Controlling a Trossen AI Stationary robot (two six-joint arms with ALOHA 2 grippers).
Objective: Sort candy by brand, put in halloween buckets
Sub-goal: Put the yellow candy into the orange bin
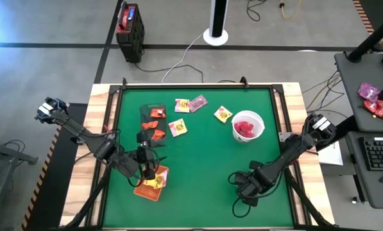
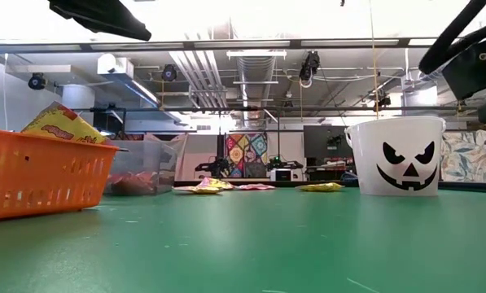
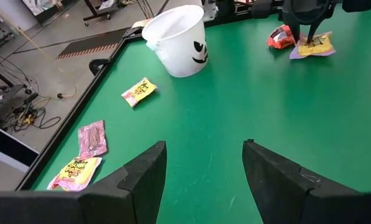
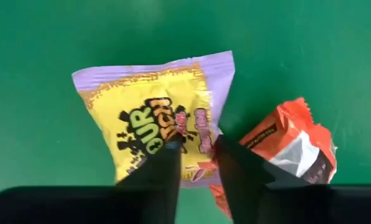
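Observation:
My right gripper (image 4: 197, 146) stands near the table's near right, pointing down onto a yellow-and-purple Sour Patch packet (image 4: 151, 112); a red-orange packet (image 4: 291, 146) lies beside it. The left wrist view shows this gripper (image 3: 309, 30) farther off. My left gripper (image 3: 204, 146) is open with nothing between its fingers, hovering over the orange tray (image 1: 151, 183), which holds a yellow packet (image 2: 59, 122). The white bucket (image 1: 247, 126) holds red packets. The dark tub (image 1: 154, 115) holds red packets. My right gripper comes from above, pointing down, and its two fingers are nearly together on the Sour Patch packet near its purple edge (image 4: 197, 127), on the side of the red-orange packet. The packet lies flat on the green table.
Loose packets lie toward the far edge: two yellow ones (image 1: 222, 114) (image 1: 177, 127), a pink one (image 1: 197, 102) and a yellow-pink one (image 1: 181, 105). Open green felt spreads between the two arms. A raised rim (image 1: 197, 86) borders the table.

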